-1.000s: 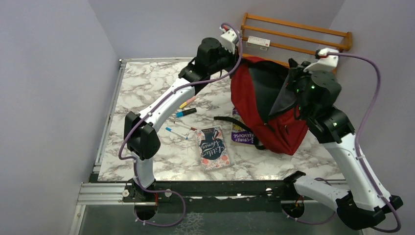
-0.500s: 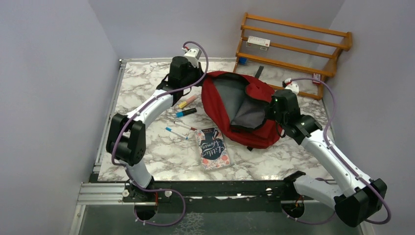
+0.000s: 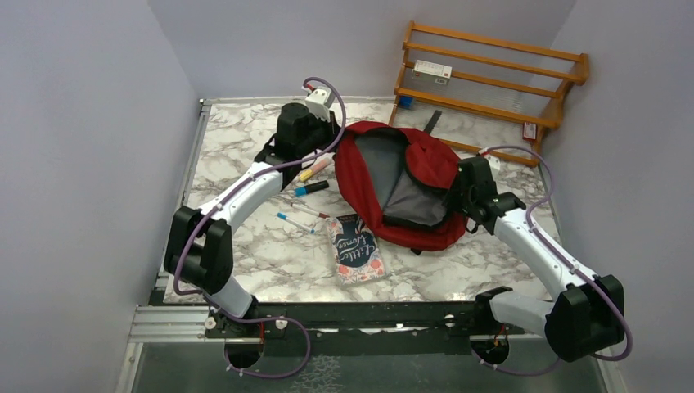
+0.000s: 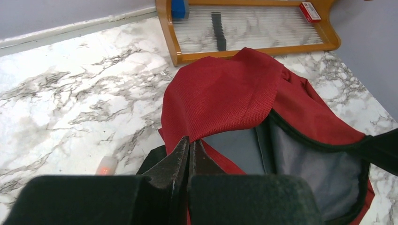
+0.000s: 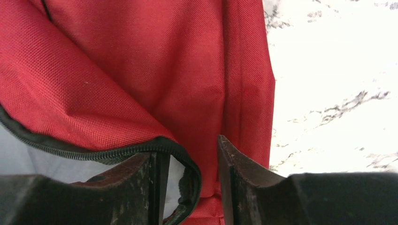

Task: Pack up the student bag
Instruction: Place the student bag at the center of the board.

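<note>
Clearly, the student bag (image 3: 366, 176) lies flat on the counter (image 3: 237, 147), right of centre and towards the back. Its mouth gapes upward, showing the grey lining (image 3: 409, 192). Its long axis runs roughly from the wooden rack (image 3: 491, 61) at the back towards the near edge, slanting a little to the right.

The left jaws sit at the bag's rear-left rim. In the left wrist view they are pressed together, and they appear to have the red rim fabric nipped between them, though the tips hide the contact. The right jaws are at the opposite, right-hand rim. They stand apart, with the black zipper edge (image 5: 117, 152) curling into the gap and resting against one finger, unclamped.

The loose things all lie on the bag's left. The floral notebook (image 3: 357, 247) is just beside its near-left corner, the pens (image 3: 295, 221) are further left, and the highlighters (image 3: 313, 172) are close under the left arm (image 3: 245, 184). The left arm is therefore much nearer to them, and the opening lies to their right. My judgement is that the left jaws would have to let go of the rim to fetch the notebook, while the right arm (image 3: 532, 246) props the mouth open.
</note>
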`<state>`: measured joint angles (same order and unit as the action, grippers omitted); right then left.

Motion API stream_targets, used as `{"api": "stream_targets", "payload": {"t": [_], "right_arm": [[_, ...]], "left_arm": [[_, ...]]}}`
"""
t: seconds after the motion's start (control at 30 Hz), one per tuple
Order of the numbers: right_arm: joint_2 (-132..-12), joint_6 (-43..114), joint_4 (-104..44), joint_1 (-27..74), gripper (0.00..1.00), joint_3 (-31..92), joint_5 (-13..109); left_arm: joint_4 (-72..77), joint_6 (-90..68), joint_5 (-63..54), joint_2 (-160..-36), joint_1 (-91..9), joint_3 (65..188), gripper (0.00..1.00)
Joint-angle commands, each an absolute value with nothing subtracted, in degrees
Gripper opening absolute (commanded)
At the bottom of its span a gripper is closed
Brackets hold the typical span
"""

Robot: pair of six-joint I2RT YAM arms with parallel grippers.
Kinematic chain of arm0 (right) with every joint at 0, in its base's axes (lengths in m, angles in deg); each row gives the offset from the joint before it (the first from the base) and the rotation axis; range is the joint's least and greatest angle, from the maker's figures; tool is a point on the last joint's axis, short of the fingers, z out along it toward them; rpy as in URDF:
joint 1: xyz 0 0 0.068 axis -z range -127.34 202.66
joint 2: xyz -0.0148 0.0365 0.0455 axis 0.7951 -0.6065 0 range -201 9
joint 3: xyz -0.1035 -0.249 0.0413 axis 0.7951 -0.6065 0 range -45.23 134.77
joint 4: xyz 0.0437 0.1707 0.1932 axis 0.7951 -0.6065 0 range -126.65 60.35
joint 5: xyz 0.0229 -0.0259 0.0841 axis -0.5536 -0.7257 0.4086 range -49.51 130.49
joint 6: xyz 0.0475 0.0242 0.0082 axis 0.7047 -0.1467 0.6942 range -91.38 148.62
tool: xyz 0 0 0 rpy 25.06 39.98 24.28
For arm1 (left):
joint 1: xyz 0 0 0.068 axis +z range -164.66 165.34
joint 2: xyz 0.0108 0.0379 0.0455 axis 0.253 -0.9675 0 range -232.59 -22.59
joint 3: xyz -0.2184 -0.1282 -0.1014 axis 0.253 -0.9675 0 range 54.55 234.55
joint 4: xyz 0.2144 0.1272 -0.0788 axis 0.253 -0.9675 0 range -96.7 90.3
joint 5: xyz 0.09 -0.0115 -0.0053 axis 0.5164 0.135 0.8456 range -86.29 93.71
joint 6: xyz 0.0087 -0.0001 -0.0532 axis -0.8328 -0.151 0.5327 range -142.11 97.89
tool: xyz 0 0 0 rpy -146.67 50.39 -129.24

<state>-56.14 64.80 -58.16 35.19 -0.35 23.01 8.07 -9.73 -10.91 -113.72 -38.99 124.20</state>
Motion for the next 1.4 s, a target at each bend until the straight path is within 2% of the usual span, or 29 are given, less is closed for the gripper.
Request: {"api": "stream_targets", "payload": {"t": [0.0, 0.13, 0.27, 0.4, 0.57, 0.67, 1.03, 1.27, 1.37], "right_arm": [[-55.7, 59.7, -55.3, 35.3, 0.50, 4.6, 26.5], [-54.6, 50.9, -52.3, 35.3, 0.65, 7.9, 32.7], [-54.6, 41.9, -49.6, 35.2, 0.70, 12.1, 39.9], [-56.1, 37.9, -49.2, 34.8, 0.70, 16.8, 40.0], [-57.5, 35.1, -53.1, 34.6, 0.70, 21.2, 31.1], [-55.3, 34.0, -53.0, 34.6, 0.71, 20.8, 30.0], [-52.6, 28.3, -54.5, 34.6, 0.70, 19.8, 43.6], [-52.9, 23.6, -42.9, 34.6, 0.73, 15.8, 49.5], [-53.4, 23.0, -32.1, 34.6, 0.66, 10.2, 46.1]], "left_arm": [[10.9, -10.0, -15.6, -110.2, -39.1, 124.0, 0.00], [8.1, -10.3, -16.6, -110.9, -40.4, 128.1, 0.00], [4.7, -10.9, -14.9, -112.2, -41.6, 133.7, 0.00], [2.2, -10.1, -11.3, -112.7, -41.8, 138.0, 0.00], [0.4, -9.8, -12.3, -113.4, -41.9, 142.9, 0.00], [-1.1, -9.9, -13.1, -114.3, -42.4, 145.6, 0.00], [-5.8, -12.4, -14.9, -120.4, -46.3, 161.1, 0.00], [-8.3, -14.2, -14.8, -122.9, -48.5, 165.8, 0.00], [-8.3, -14.3, -15.1, -123.0, -48.9, 165.6, 0.00]]}}
